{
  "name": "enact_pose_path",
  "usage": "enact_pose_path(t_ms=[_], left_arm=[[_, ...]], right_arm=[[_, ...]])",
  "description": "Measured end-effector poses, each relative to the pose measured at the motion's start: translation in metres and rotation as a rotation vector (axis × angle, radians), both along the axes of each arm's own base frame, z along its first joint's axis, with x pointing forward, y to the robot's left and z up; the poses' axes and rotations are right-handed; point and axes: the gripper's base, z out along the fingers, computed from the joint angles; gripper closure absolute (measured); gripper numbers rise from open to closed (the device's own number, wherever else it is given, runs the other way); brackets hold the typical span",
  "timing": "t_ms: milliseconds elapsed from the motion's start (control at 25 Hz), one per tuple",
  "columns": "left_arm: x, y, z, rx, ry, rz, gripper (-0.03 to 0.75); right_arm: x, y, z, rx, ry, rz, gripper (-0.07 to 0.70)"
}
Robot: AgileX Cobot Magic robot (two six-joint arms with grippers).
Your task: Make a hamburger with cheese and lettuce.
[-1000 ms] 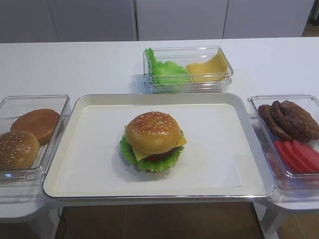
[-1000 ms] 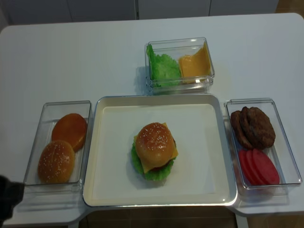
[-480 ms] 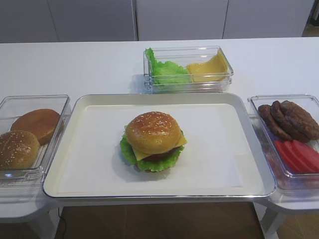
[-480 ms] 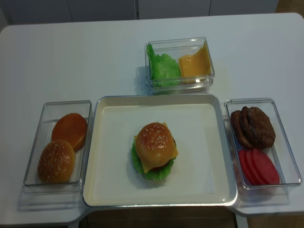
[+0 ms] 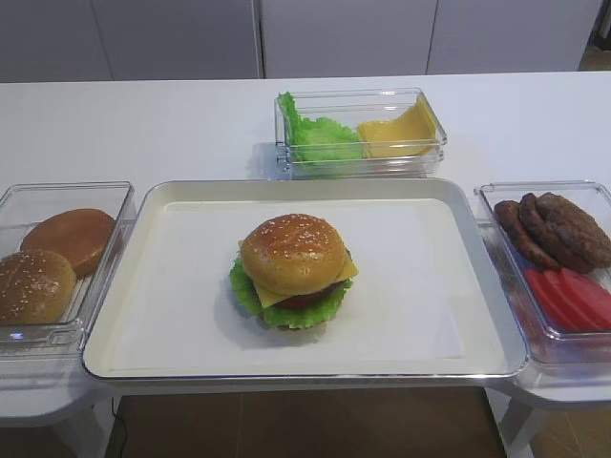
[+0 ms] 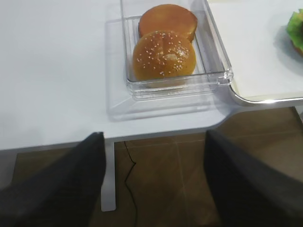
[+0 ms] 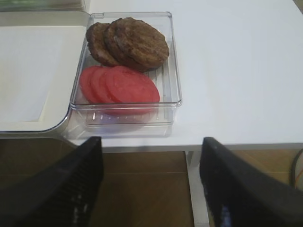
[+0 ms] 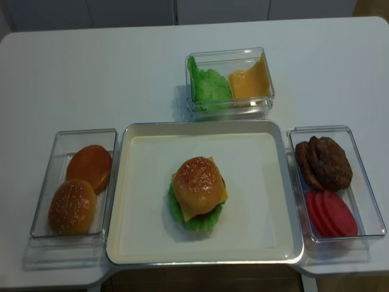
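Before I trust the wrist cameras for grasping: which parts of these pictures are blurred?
Left wrist view: dark fingers blurred, sesame bun sharp. Right wrist view: fingers blurred too, tomato slices clear. Both high views: hamburger in focus.

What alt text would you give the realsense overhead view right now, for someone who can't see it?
A finished hamburger, sesame bun over yellow cheese slice, dark patty and frilly green lettuce leaf, sits mid-tray on a white rectangular tray. Clear plastic bins flank it: two buns left, patties and tomato slices right, lettuce and cheese behind. No claw shows.
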Motion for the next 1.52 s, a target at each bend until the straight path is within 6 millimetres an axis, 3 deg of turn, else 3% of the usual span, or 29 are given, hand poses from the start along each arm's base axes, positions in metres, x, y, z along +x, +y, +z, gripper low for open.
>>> enact_pose_path(t_ms=[400, 1520], left_arm=[[-0.01, 0.006, -0.017, 0.033, -0.047, 0.029, 0.23], [0.002, 0.004, -0.029, 0.084, -0.068, -0.014, 0.23]], right_arm=[[0.0, 0.0, 0.0, 0.0, 0.0, 0.0, 0.131], [0.0, 0.0, 0.0, 0.0, 0.0, 0.0, 0.131]])
